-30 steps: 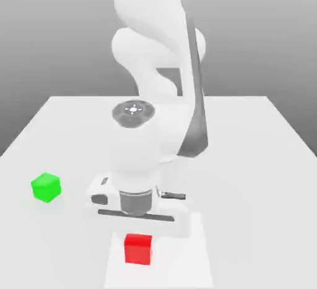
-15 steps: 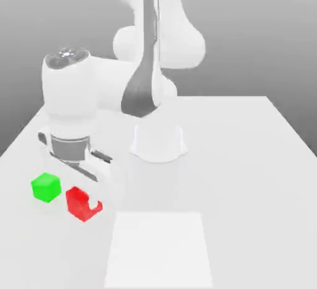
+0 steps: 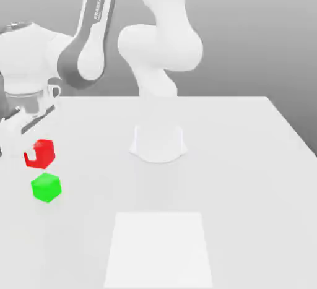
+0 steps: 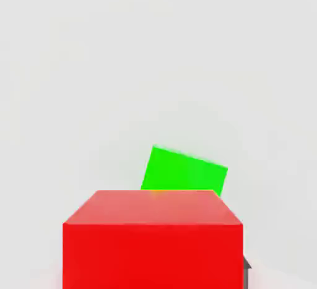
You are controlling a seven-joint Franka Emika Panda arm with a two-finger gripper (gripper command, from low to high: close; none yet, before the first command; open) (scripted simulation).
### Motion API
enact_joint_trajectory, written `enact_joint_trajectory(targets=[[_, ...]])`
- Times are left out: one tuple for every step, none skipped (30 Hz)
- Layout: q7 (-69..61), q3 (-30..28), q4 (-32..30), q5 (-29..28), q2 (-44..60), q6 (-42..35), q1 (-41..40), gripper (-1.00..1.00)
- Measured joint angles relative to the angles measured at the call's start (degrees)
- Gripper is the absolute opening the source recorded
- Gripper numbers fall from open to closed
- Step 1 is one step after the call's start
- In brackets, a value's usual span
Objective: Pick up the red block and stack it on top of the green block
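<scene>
Pretty obviously a sim scene, not a real room. You've got a flat white table [image 3: 247, 158] with nothing behind it but a smooth grey gradient, no walls or floor detail at all. The white arm [image 3: 158, 46] stands on a round base [image 3: 158, 144], and everything looks textureless and clean. The red block [image 3: 42, 153] and green block [image 3: 46, 187] are plain flat-coloured cubes, classic test-bench props.
</scene>
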Motion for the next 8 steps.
enact_joint_trajectory(targets=[[-0.8,-0.1,0.0,1.4,1.8,1.7,0.2,-1.00],[-1.9,0.0,0.1,3.0,3.8,3.6,0.7,-1.00],[-3.1,0.0,0.2,4.9,5.8,5.5,1.0,-1.00],[-4.6,0.8,0.2,7.1,7.9,7.3,0.6,-1.00],[-6.1,1.8,0.3,9.2,9.8,9.1,0.2,1.00],[-6.1,1.8,0.3,9.2,9.8,9.1,0.3,1.00],[-6.1,1.8,0.3,9.2,9.8,9.1,0.3,1.00],[-6.1,1.8,0.3,9.2,9.8,9.1,0.3,1.00]])
